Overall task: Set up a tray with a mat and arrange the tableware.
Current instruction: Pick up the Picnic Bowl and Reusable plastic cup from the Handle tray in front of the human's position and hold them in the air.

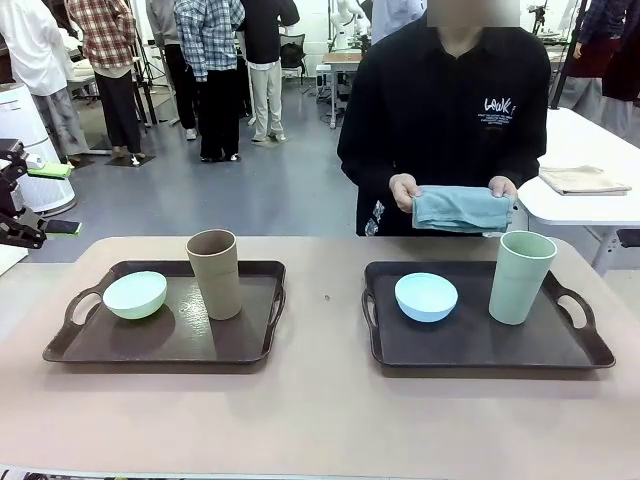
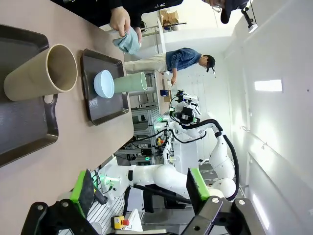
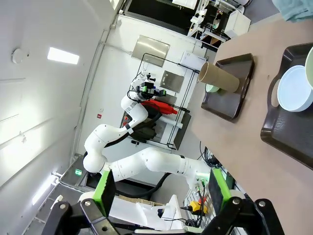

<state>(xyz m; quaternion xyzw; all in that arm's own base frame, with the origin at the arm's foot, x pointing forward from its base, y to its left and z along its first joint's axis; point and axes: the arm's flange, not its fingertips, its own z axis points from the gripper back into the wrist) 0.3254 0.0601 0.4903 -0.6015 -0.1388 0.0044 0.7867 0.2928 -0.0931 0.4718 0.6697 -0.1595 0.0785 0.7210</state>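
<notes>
Plainly, the left claw (image 2: pixel 141 188) and the right claw (image 3: pixel 162 188) gape wide and empty at the bottom of their wrist views. On the beige desk (image 1: pixel 320 420), the dark brown tray (image 1: pixel 160 356) at the front view's lower left carries a mint green round bowl (image 1: pixel 135 295) and a tan brown tumbler (image 1: pixel 215 272); the second dark brown tray (image 1: pixel 480 366) at lower right carries a light blue round bowl (image 1: pixel 426 297) and a pale green tumbler (image 1: pixel 522 277). Above that, right of centre, the person's hands (image 1: pixel 403 190) hold a folded teal cloth mat (image 1: pixel 462 209).
</notes>
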